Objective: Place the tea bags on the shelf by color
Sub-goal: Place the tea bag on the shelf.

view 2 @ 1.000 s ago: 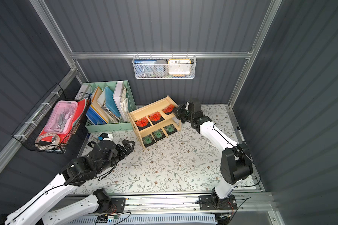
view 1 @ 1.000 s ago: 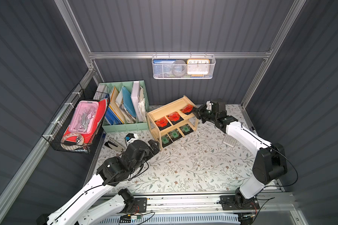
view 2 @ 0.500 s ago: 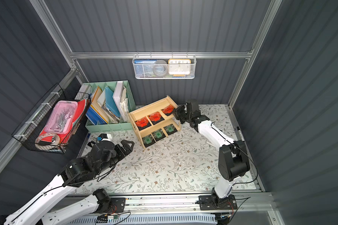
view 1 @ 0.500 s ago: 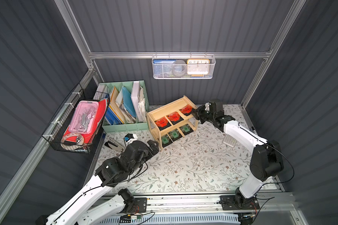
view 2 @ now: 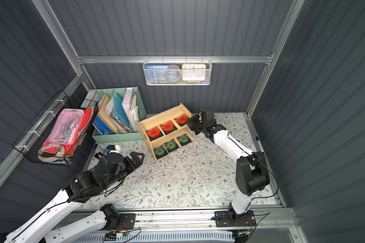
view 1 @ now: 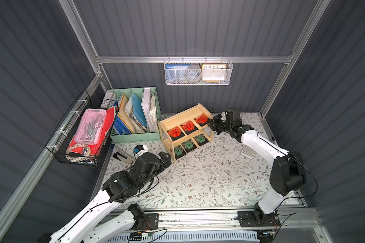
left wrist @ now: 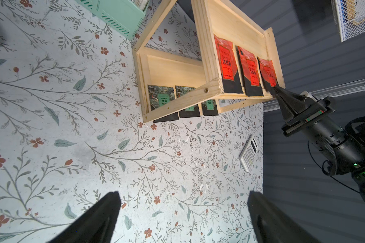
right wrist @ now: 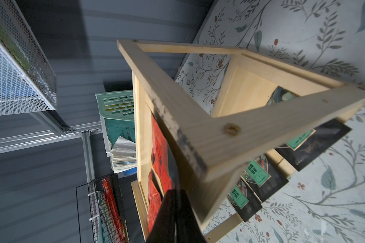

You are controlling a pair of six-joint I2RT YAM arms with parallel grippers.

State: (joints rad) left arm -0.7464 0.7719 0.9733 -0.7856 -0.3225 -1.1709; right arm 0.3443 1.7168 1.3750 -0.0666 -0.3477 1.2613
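three orange-red tea bags (view 1: 188,126) lie on the top tier of the shelf (view 1: 181,118), three green tea bags (view 1: 188,144) on the tier below. the right gripper (left wrist: 276,89) touches the rightmost orange-red bag's edge, jaws nearly together; i cannot tell if it grips. the left gripper (left wrist: 183,195) gapes wide, near left of the shelf.

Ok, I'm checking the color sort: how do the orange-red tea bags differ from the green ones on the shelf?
The orange-red tea bags lie on the upper board of the shelf, the green tea bags on the lower. Orange-red fronts are bright; green ones carry a green label on mottled wrap. The right tool pinches one orange-red bag's edge; none touches the green ones. Both: three per row, black edges overhanging.
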